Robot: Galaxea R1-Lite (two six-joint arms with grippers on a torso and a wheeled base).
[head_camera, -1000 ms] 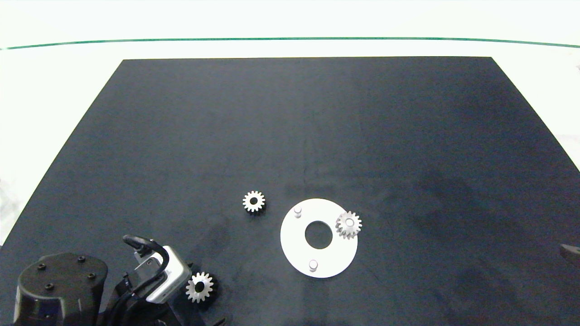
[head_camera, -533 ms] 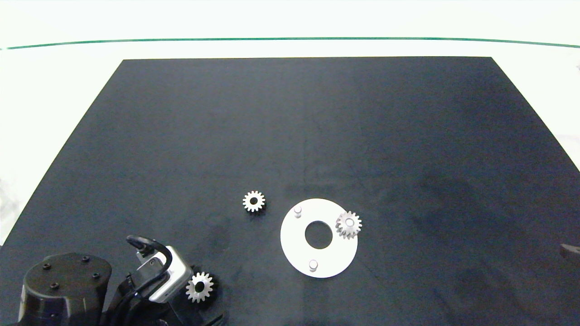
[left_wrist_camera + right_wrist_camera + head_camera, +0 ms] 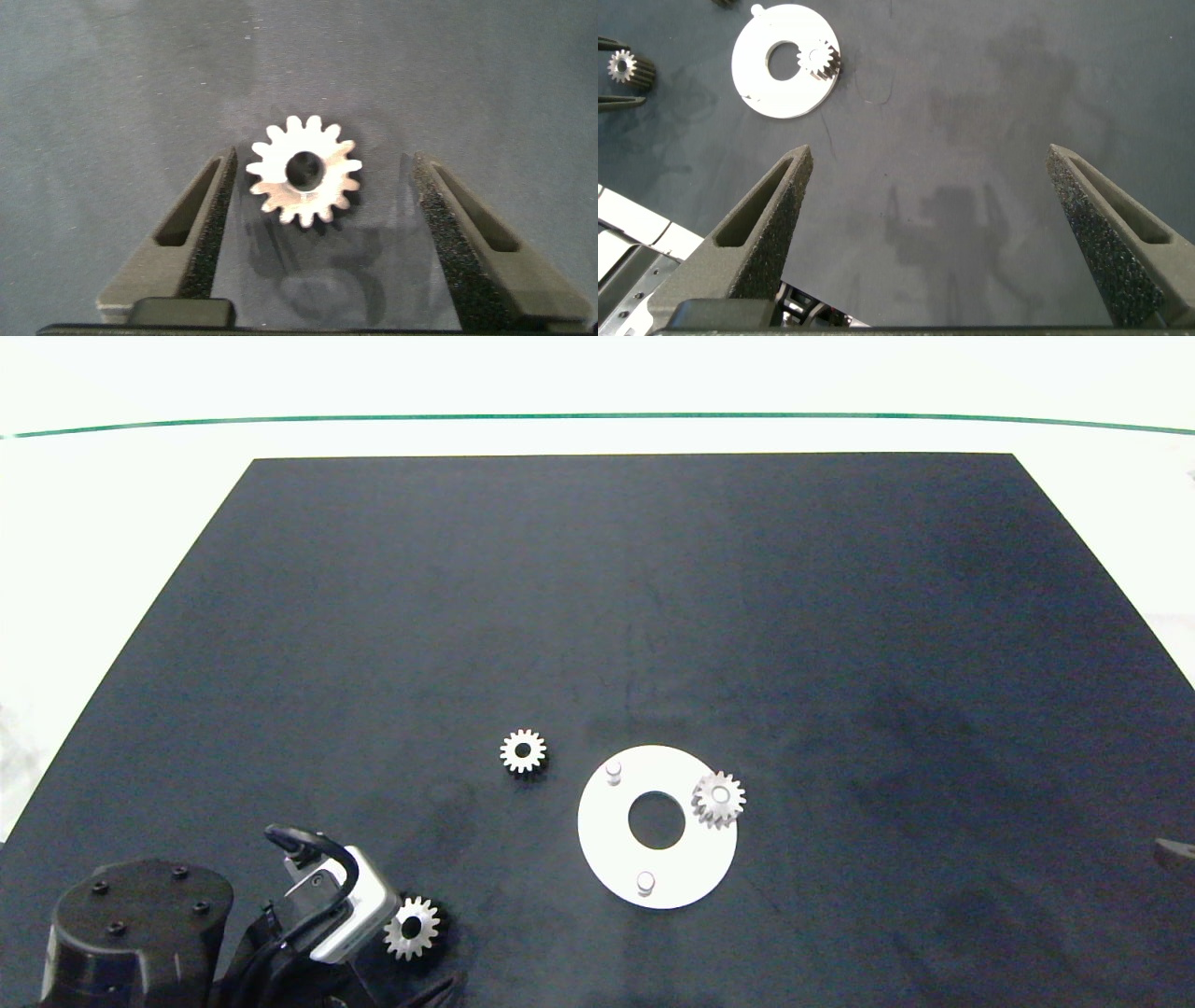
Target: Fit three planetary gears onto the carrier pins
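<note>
Head view: the white carrier disc (image 3: 616,845) lies flat on the black mat (image 3: 653,616). One planetary gear (image 3: 719,799) is seated on the pin at the disc's right rim. Two carrier pins stand bare: one (image 3: 613,771) at the disc's far-left rim, one (image 3: 645,882) at its near rim. A second gear (image 3: 523,750) lies on the mat just left of the disc, apart from it. A third gear (image 3: 411,927) lies well to the disc's near left, beside the left arm's wrist camera housing (image 3: 341,905).

Left wrist view: the left gripper (image 3: 322,201) is open wide and straddles the third gear (image 3: 305,169). One finger pad (image 3: 217,219) is at the gear's teeth, contact not determinable; the other pad (image 3: 447,229) is clear of it. Nothing is clamped.

Right wrist view: the right gripper (image 3: 929,201) is fully open and empty over bare mat, well to the right of the disc (image 3: 780,84), which carries the seated gear (image 3: 819,60)
</note>
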